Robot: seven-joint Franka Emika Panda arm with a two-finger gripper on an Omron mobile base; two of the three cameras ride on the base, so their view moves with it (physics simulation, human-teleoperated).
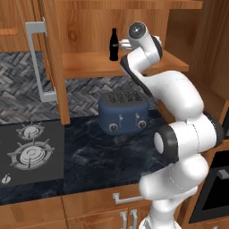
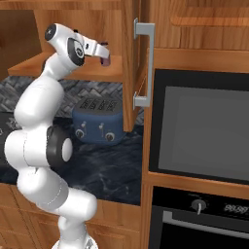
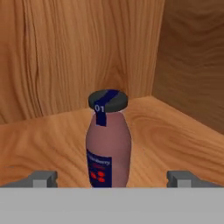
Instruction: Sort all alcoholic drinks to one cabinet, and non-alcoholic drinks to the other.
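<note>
Two small bottles stand on the wooden shelf (image 1: 89, 67) of the open upper cabinet. One is the short pink-purple bottle with a dark cap and a dark label (image 3: 107, 140); in the hand view it stands upright on the shelf board, well in front of the rear wall. The two-finger gripper (image 3: 112, 178) is wide open around it: the two grey fingertips (image 3: 42, 178) are seen on each side of the bottle's lower part, well apart from its glass, and do not touch it. In the right base view this bottle (image 2: 105, 60) shows just under the gripper (image 2: 103, 51), near the front edge of the shelf (image 2: 87, 74).

The other one is the black cola-style bottle. It stands upright on the same shelf, more to the left, near the front edge and apart from the white arm (image 1: 179, 103).

Below the shelf, a dark blue toaster with four slots (image 1: 124, 112) sits at the back of the dark marble worktop (image 1: 103, 156), against the grey herringbone wall. A black gas hob (image 1: 29, 152) takes the left end of the worktop. The open cabinet door with a grey handle (image 2: 141, 63) hangs beside a black built-in oven (image 2: 204, 131).
</note>
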